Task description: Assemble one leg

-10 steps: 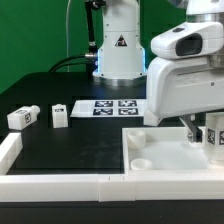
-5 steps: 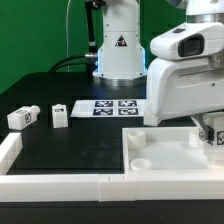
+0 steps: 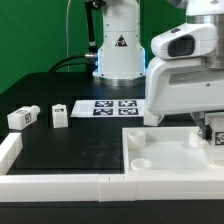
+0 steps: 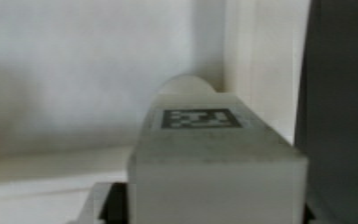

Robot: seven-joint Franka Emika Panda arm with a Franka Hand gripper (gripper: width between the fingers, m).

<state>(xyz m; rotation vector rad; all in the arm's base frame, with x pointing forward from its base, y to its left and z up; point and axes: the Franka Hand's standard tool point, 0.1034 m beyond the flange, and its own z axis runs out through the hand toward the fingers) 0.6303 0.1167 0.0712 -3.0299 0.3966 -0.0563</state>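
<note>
My gripper (image 3: 212,128) is at the exterior view's right edge, over the right side of the large white tray-like piece (image 3: 165,152). It is shut on a white leg (image 3: 216,138) and holds it at the tray's near right corner. In the wrist view the leg (image 4: 208,150) fills the middle, with its square tag facing the camera, and dark fingers (image 4: 108,205) grip its sides. Two more legs (image 3: 22,117) (image 3: 60,114) lie on the black table at the left.
The marker board (image 3: 108,107) lies on the table in front of the robot base (image 3: 118,45). A white rail (image 3: 60,185) runs along the front edge and turns up at the left. The tray has a round socket (image 3: 141,160) near its front left.
The gripper with the leg has turned slightly. Nothing else has moved.
</note>
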